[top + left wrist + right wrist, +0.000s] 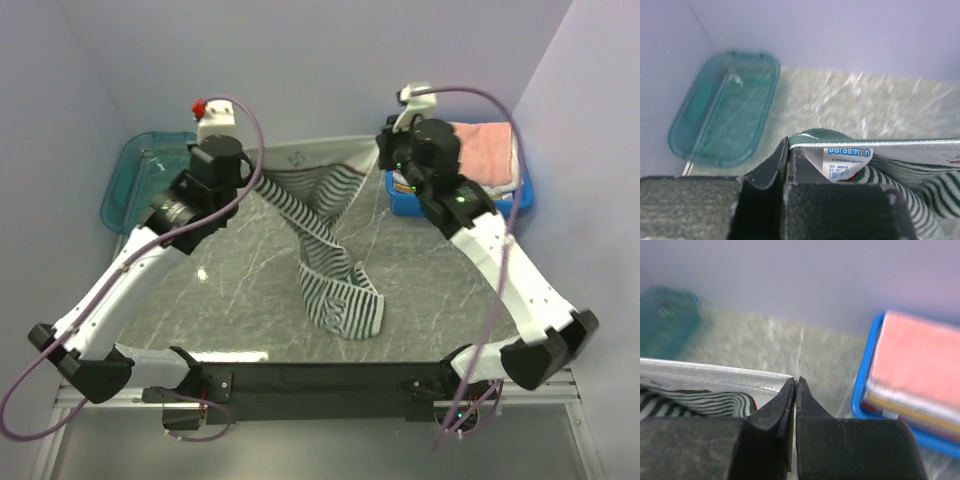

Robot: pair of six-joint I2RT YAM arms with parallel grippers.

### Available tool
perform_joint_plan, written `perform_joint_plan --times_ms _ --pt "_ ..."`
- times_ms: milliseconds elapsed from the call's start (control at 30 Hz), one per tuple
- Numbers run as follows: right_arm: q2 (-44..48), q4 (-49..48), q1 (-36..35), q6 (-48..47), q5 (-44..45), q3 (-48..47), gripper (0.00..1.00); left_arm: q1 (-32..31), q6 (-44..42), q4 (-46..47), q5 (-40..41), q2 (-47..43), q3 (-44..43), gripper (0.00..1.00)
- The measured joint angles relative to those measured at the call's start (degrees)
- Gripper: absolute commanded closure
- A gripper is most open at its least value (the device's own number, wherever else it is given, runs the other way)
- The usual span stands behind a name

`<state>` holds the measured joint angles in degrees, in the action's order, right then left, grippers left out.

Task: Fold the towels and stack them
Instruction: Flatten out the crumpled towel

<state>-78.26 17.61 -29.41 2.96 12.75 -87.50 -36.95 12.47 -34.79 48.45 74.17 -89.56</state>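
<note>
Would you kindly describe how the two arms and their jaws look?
Both the left arm and right arm have white shell links between bulky black joint housings. A purple cable loops along each. Small green lights glow on the right arm. The jaws are matt black, rough-textured blocks tapering to thin tips.

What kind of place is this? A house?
Likely a robot lab, not a house: a left arm and right arm at a marble-look table, plain walls boxing it in, a blue bin of folded towels.
</note>
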Motion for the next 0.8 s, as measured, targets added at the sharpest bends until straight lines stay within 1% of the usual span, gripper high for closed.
perform_joint_plan --times_ms 100,200,367,600,700,800 --pt "3.5 0.8 -0.6 -1.9 -1.0 -4.5 1.0 -0.5 -2.7 -0.6 -1.0 -1.0 -6.0 1.0" --pt "7.6 1.8 -1.0 -4.0 -3.9 -7.3 1.0 -1.3 -4.9 -1.1 -3.2 -2.5 -9.9 1.0" --pt "12.7 5.2 -1.1 -5.9 -9.3 -11.1 1.0 -2.9 -7.4 -4.4 -9.8 -5.3 -16.2 1.0" --pt "13.7 9.0 -1.2 -7.1 -15.3 -21.8 1.0 -3.3 -9.7 -8.9 -20.5 -4.9 -31.9 1.0" --pt "13.0 11.0 -1.2 -7.4 -17.8 -28.2 1.0 -3.4 -10.4 -9.8 -24.7 -3.7 -38.4 1.0" --pt "12.8 11.2 -1.2 -7.8 -19.4 -32.0 1.0 -3.6 -11.4 -8.9 -28.0 -3.6 -40.7 1.0"
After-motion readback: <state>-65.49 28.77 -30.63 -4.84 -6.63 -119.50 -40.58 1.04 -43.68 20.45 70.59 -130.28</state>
